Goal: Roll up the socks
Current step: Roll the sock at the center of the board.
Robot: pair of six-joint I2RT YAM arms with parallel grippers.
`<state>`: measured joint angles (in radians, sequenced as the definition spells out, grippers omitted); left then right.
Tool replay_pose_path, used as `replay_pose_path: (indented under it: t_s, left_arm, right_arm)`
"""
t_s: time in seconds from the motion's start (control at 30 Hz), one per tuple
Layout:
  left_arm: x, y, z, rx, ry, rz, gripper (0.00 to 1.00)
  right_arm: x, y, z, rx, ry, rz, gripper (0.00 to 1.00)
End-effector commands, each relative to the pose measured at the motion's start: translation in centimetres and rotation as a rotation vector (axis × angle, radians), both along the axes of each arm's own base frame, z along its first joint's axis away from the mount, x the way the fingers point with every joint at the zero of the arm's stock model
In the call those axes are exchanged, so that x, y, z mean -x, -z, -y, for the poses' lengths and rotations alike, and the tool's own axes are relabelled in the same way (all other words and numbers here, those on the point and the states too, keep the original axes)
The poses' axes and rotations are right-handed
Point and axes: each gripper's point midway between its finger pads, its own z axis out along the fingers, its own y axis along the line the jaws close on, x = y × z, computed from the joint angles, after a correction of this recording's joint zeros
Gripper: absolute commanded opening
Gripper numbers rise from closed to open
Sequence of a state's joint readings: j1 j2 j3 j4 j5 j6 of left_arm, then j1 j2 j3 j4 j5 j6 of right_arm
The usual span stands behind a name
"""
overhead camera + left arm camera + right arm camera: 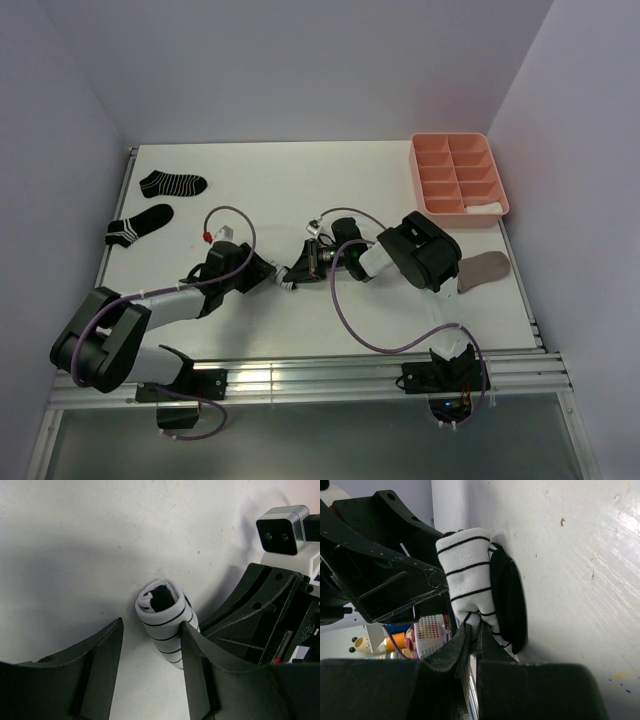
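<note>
**Item:** small soft white sock [167, 620] with thin black stripes and black patches, rolled into a short cylinder. Black fabric is seen at the core of the spiral.

**Location:** on the white table [300, 190], near its middle, between the two claws.

**Left gripper** [151, 630]: released, with jaws spread to either side of the roll. One finger [197, 665] is touched by the roll; the other stands apart from it.

**Right gripper** [474, 637]: clenched on the roll's edge, with fabric pinched between the closed fingers.

**Views:**
- The spiral end is shown only by the left wrist camera.
- The pinch, and a black bulge along the roll's table side, are shown only by the right wrist camera.
- From above, the roll is largely hidden by both claws.

**Surroundings, seen from above only:**
- One black sock with white stripes [172, 184] lies flat at the far left.
- A second black striped sock [139, 224] lies nearer, close to the left edge.
- A flat taupe sock [487, 268] lies beside the right arm, near the right edge.
- A pink plastic compartment tray [430, 160] stands in the far right corner, with a white bundle [487, 210] in its near right compartment.

**Room:** a broad stretch of tabletop lies beyond the claws, between the black socks and the tray.
</note>
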<state>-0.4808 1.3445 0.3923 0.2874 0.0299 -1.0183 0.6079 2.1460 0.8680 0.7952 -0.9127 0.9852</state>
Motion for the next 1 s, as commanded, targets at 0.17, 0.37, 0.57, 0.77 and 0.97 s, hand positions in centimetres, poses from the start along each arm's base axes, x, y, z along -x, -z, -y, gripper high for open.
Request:
replay_pose_path:
  t_s: [0.17, 0.37, 0.57, 0.77, 0.97]
  left_arm:
    - [-1.5, 0.7, 0.6, 0.012, -0.002, 0.007, 0.52]
    - [-1.1, 3.1, 0.7, -0.024, 0.006, -0.084, 0.43]
    - [-1.0, 3.9, 0.4, -0.098, 0.02, -0.162, 0.22]
    - [-0.4, 4.8, -0.7, -0.244, 0.046, -0.309, 0.04]
    - [-1.1, 3.4, -1.8, -0.458, 0.08, -0.384, 0.02]
  right_arm:
    - [3.6, 7.5, 2.9, 0.25, 0.015, -0.238, 0.0]
    - [3.7, 7.8, 3.0, 0.266, 0.007, -0.244, 0.0]
    - [2.6, 6.7, 3.1, 0.311, 0.015, -0.164, 0.04]
    - [0.3, 4.3, 3.2, 0.387, 0.058, 0.003, 0.27]
    - [-1.6, 1.6, 3.4, 0.469, 0.123, 0.204, 0.41]
